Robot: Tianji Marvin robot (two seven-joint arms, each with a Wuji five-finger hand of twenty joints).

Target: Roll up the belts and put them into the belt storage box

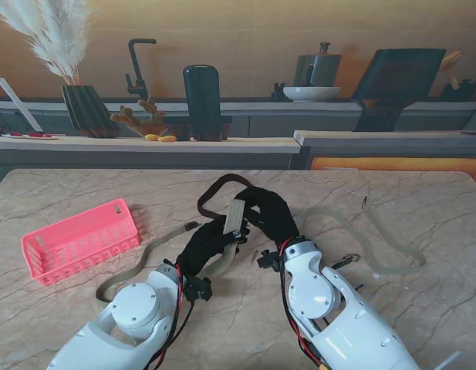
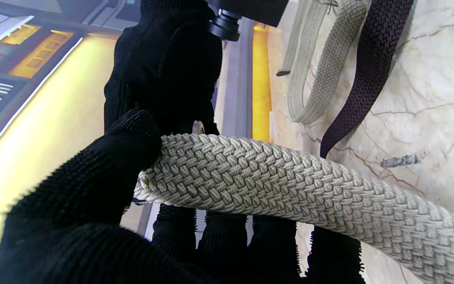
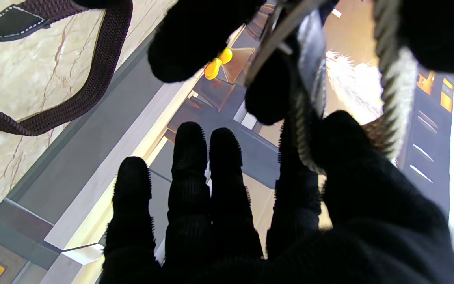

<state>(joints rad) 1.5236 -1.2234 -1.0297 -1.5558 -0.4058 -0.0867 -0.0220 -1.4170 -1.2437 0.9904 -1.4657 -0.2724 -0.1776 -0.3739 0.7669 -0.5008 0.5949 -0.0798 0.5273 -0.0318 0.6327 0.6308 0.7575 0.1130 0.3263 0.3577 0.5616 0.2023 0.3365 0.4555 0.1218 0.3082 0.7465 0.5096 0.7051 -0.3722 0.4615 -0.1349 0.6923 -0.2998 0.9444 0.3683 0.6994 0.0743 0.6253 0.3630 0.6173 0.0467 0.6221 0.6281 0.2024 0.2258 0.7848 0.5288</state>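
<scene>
Stand view: a marble table [image 1: 423, 193] with three woven belts, a pink basket and both black-gloved hands meeting near its middle.
Left hand [image 1: 205, 245]: closed on the beige belt [image 1: 129, 270]; in the left wrist view the thumb [image 2: 105, 173] presses the belt's end [image 2: 227, 177] down onto the fingers [image 2: 219, 236] beneath it.
Beige belt: its raised end stands between the two hands [image 1: 236, 217]; the rest trails from the left hand across the table toward my left and nearer to me, passing under the left arm and looping back to end beside the left hand.
Right hand [image 1: 270, 212]: its thumb and a finger close on the same belt end; the right wrist view shows the woven strap [image 3: 388, 102] and a metal part [image 3: 309, 39] pinched there, while the other fingers [image 3: 189, 165] stretch out straight, holding nothing.
Dark brown belt [image 1: 222, 185]: lies looped on the table just beyond the hands, farther from me; its stitched tip shows in the right wrist view [image 3: 10, 23].
Second pale belt [image 1: 376, 239]: lies loose in a wide curve on the right side of the table, apart from both hands.
Belt storage box [image 1: 79, 240]: the pink slatted basket, on the left side of the table, well apart from the hands; no belt inside it.
</scene>
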